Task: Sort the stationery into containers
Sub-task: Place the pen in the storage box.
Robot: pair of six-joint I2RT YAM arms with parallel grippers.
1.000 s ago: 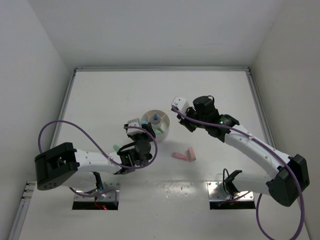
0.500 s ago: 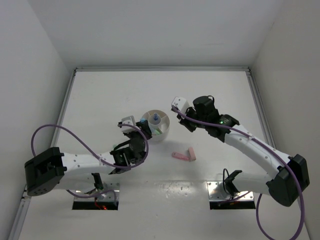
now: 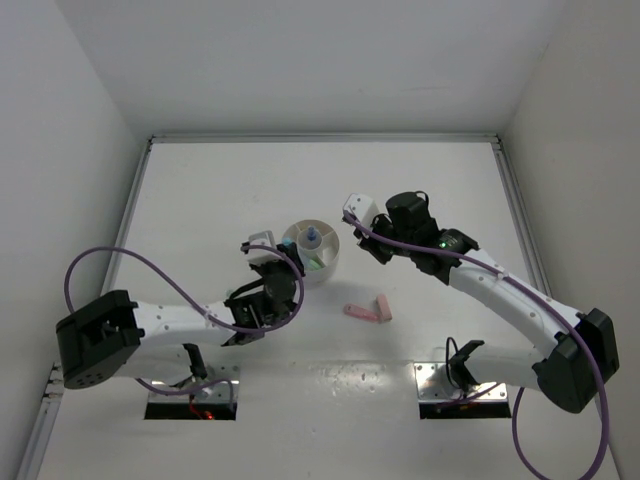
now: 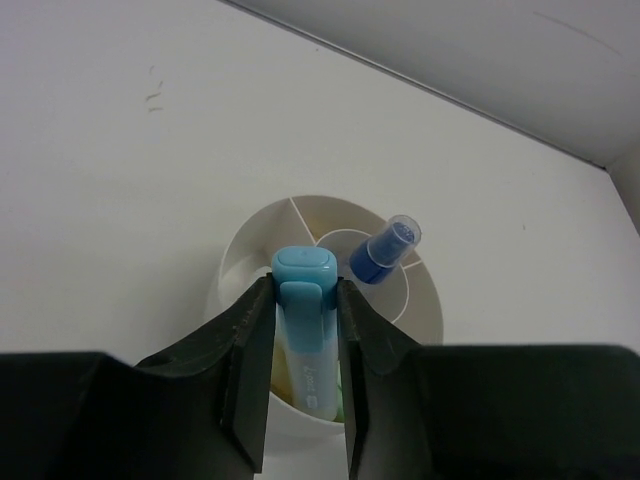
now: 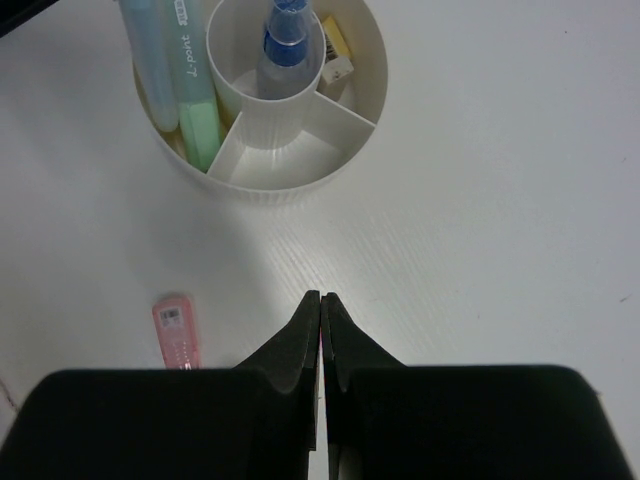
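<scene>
The white round dish has wedge compartments around a centre cup. My left gripper is at its near-left rim, shut on a light blue highlighter that stands in a wedge over the dish rim. A blue-capped bottle stands in the centre cup. In the right wrist view the dish also holds a mint green highlighter and a small yellow-beige block. My right gripper is shut, right of the dish, above the table. Two pink pieces lie on the table.
One pink piece lies left of my right fingers. White walls enclose the table on the left, back and right, with a raised rail along the back edge.
My left arm's elbow swung left and the gripper shifted a little along the dish's left rim, closing on the blue highlighter. The right arm has not moved.
</scene>
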